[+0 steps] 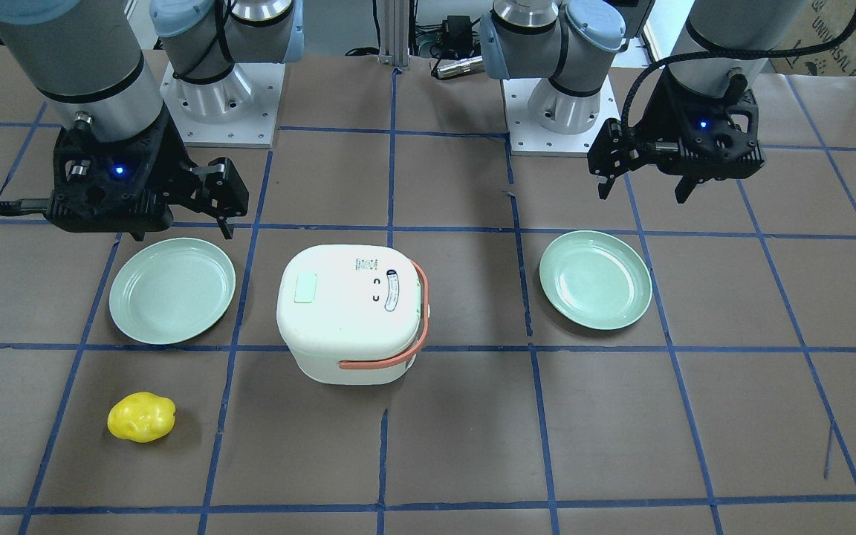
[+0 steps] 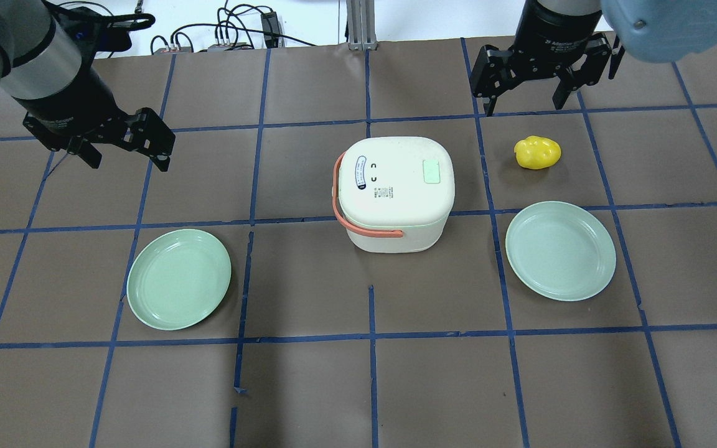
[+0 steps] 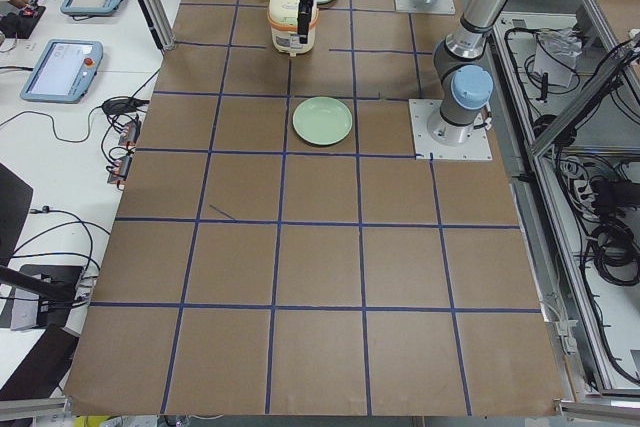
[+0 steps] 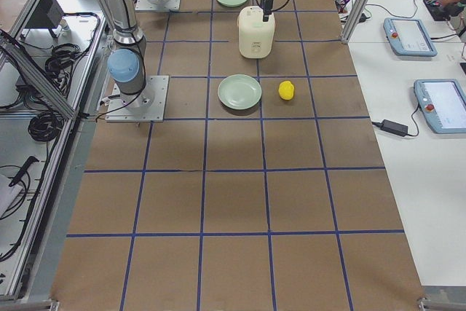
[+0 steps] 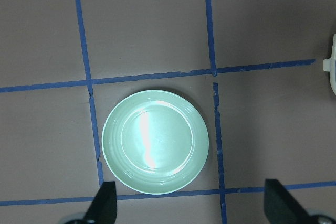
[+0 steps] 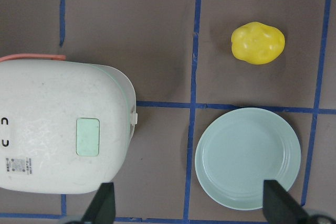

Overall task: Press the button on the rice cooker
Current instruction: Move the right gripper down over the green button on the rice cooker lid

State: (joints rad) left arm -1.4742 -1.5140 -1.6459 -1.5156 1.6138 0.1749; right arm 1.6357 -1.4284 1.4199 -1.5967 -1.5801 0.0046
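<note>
The white rice cooker (image 1: 350,316) with an orange handle stands at mid-table. Its lid is shut, with a pale green button (image 1: 305,288) on top. The button also shows in the overhead view (image 2: 431,171) and the right wrist view (image 6: 87,136). My left gripper (image 2: 128,163) is open and empty, hovering well to the cooker's left, also seen in the front view (image 1: 643,192). My right gripper (image 2: 524,106) is open and empty, hovering to the cooker's right, also seen in the front view (image 1: 181,232). Neither touches the cooker.
A green plate (image 2: 178,279) lies left of the cooker, under the left wrist camera (image 5: 155,140). A second green plate (image 2: 561,250) lies to the cooker's right. A yellow lumpy toy (image 2: 538,152) sits beyond that plate, near the right gripper.
</note>
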